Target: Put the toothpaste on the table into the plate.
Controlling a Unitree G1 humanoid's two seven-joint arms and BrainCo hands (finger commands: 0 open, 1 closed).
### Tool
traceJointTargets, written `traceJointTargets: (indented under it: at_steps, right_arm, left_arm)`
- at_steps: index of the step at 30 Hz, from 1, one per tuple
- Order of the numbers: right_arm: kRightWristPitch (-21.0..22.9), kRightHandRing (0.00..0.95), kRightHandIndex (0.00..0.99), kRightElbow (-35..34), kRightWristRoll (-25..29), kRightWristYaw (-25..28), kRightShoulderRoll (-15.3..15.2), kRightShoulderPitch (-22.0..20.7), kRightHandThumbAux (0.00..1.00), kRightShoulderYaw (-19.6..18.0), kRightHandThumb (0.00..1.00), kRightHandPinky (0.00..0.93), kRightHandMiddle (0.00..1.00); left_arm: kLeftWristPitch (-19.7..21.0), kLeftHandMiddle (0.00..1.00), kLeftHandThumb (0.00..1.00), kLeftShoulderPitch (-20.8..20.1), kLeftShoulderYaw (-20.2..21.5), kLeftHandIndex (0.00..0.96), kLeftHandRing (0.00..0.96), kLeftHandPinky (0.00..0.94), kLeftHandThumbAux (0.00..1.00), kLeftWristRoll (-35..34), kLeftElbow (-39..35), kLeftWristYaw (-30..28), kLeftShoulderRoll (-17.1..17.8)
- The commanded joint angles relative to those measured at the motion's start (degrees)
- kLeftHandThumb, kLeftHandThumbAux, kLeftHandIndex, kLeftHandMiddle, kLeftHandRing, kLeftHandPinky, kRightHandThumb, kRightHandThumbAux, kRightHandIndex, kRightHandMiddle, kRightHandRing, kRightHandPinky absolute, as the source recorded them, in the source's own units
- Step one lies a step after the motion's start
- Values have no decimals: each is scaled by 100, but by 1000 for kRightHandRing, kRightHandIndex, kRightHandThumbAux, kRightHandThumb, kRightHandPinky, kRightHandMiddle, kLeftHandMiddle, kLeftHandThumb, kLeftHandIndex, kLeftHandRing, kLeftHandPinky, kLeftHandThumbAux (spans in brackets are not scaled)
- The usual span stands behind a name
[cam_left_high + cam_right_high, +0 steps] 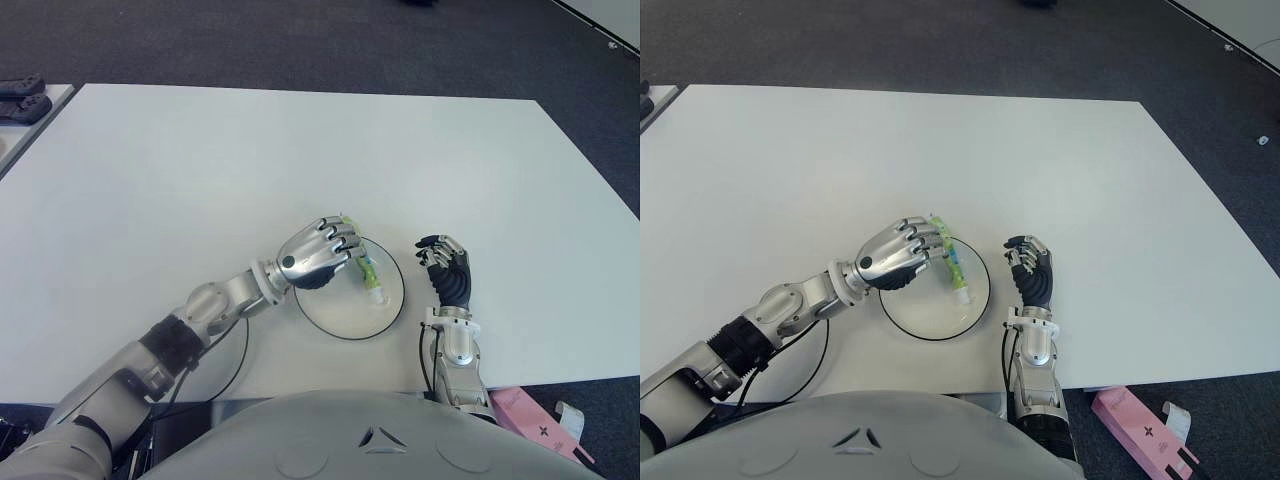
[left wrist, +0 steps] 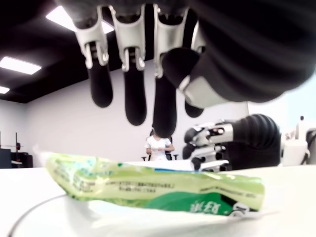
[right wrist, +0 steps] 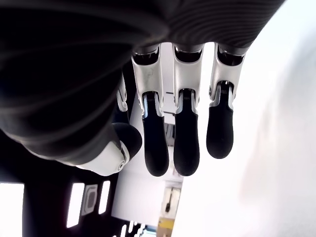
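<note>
— Where's the toothpaste tube (image 1: 368,272)?
— Over the plate (image 1: 341,324), its far end past the far rim.
— Hands?
— Left hand (image 1: 318,254) above it, fingers apart, gripping nothing; right hand (image 1: 448,268) at the plate's 3 o'clock, fingers relaxed, empty

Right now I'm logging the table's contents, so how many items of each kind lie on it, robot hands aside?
Green toothpaste tube: 1
Round white plate: 1
Total: 2
</note>
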Motion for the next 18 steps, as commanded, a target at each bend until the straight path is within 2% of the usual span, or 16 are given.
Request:
traceJointTargets:
  at_steps: [1, 18]
  right_arm:
    - [8, 524, 432, 67, 30, 29, -17, -14, 729, -3, 706, 543, 500]
    - [-62, 528, 432, 113, 1, -32, -5, -28, 729, -5, 707, 552, 502]
  left_arm:
    - [163, 578, 849, -74, -229, 410, 884, 892, 666, 275, 422, -20, -84]
    - [153, 586, 849, -10, -153, 417, 877, 881, 665, 68, 572, 296, -135]
